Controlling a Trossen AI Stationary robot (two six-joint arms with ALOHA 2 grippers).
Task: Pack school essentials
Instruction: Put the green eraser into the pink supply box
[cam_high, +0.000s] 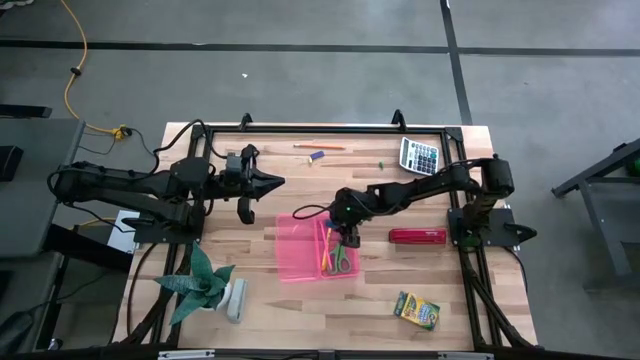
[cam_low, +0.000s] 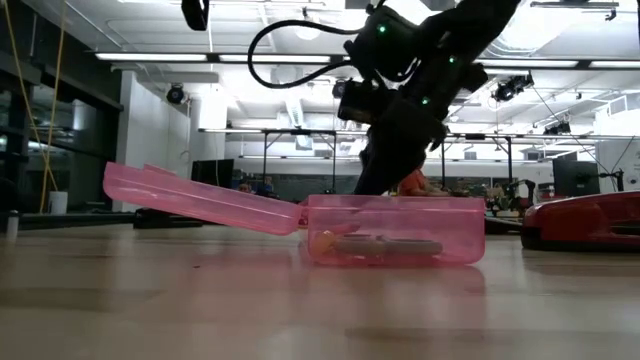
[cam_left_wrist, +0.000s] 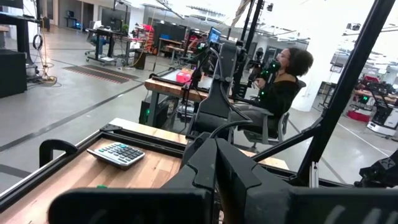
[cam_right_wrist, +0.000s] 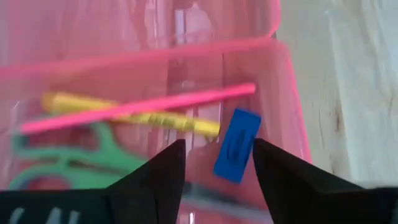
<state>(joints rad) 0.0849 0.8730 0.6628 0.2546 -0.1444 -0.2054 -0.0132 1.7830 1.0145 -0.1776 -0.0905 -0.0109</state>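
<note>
right wrist view shows the right tool (cam_right_wrist: 214, 163) wide over the pink case (cam_right_wrist: 287, 93), blue eraser (cam_right_wrist: 237, 145) inside: light, small, rubbery, best pinched across its narrow sides.

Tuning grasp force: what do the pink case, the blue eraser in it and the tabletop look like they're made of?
Pink case: translucent, glossy plastic; contents show through its walls.
Blue eraser: matte block, probably rubber or vinyl; no shine.
Table: pale wood planks, visible grain and seams, smooth finish.
Right gripper hangs open over the eraser.
</note>
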